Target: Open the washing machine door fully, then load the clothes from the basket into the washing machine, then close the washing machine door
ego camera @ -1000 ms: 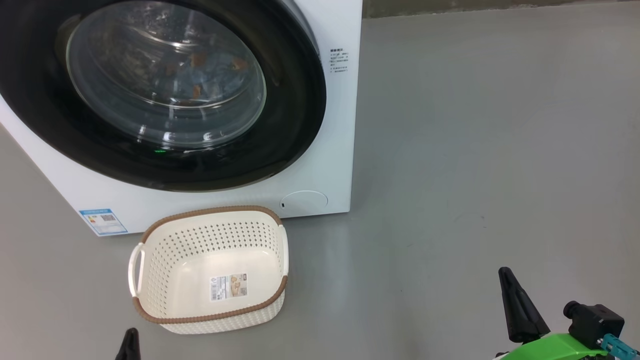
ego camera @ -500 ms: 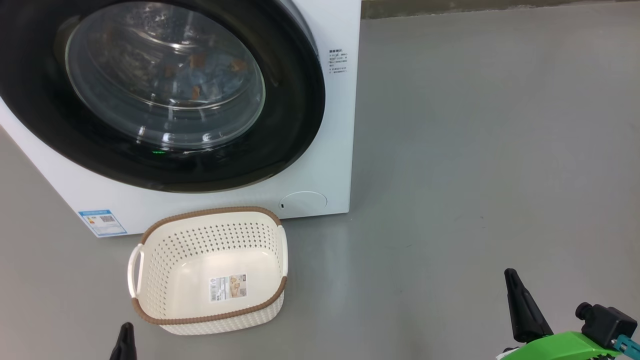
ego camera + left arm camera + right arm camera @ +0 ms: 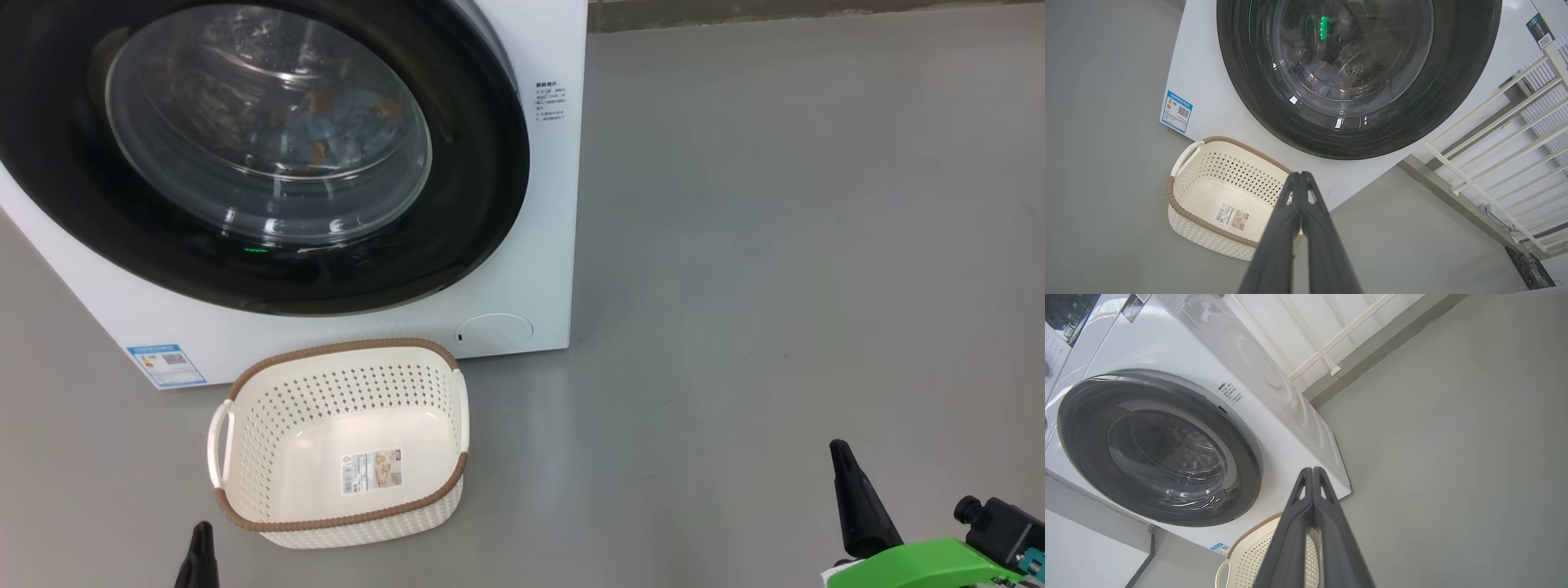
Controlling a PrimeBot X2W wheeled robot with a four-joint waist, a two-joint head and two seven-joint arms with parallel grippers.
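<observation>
Nearest, the left tool [image 3: 1300, 179], two long dark fingers, is clenched tip to tip on nothing. It sits at the lower left of the head view, near the basket's near left corner. The right tool [image 3: 1312, 473], on a green-bodied wrist at the lower right, is likewise clenched and grasps nothing, well apart from the basket. Both show against the plain grey floor [image 3: 775, 245].

Just beyond the left tool stands the small rectangular cream-white perforated plastic basket [image 3: 326, 392], with a brown woven-look rim and white side handles. Its bottom shows a paper label [image 3: 372, 471]. Its far rim lies just before the big white box-shaped washing machine [image 3: 522, 269], between a blue label sticker [image 3: 166, 365] and a round cover [image 3: 494, 329] low on the front.

Above these, the large round washing machine door [image 3: 478, 204], a glossy black rim around a bulging clear glass bowl, sits flush against the front. Behind the glass, inside the drum, lie the soft blue clothes [image 3: 343, 122] with orange-brown prints.

Farthest, in the left wrist view, a white railing [image 3: 1486, 139] stands beside the machine.
</observation>
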